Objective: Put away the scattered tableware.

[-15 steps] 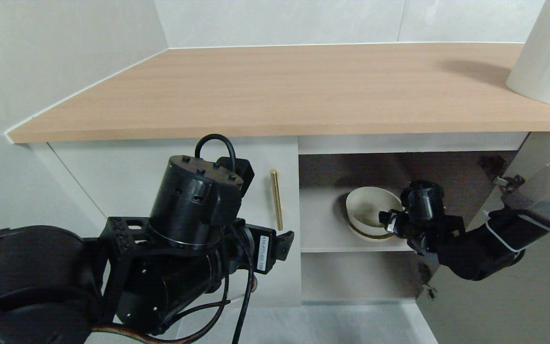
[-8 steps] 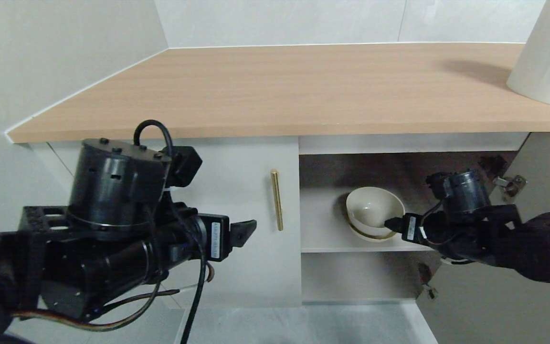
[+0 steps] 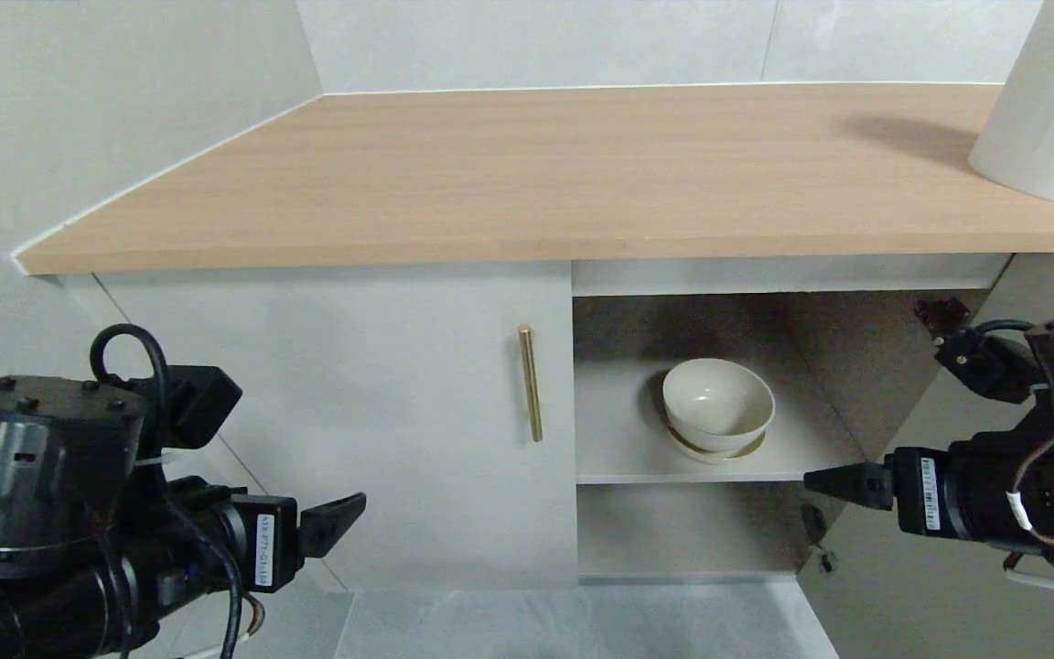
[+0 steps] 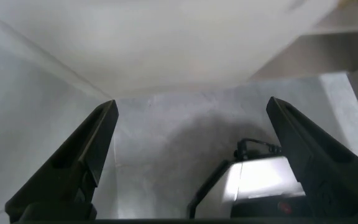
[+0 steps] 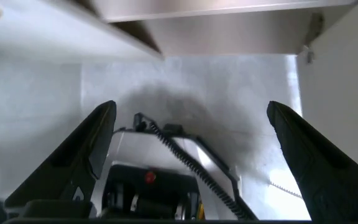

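Bowl point(image 3: 718, 403) stands upright, mouth facing up, on a plate point(image 3: 715, 450) on the upper shelf point(image 3: 618, 439) of the cabinet point(image 3: 838, 366). Left gripper point(image 4: 191, 109) and right gripper point(image 5: 191, 109), both spread wide and empty, sit low, well apart from it.

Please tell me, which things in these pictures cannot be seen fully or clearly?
- Plate under the bowl: in the head view the bowl covers all but its rim.
- White ribbed object on the counter: in the head view it is cut off by the top right edge.
- Space behind the closed door: in the head view the door hides it.
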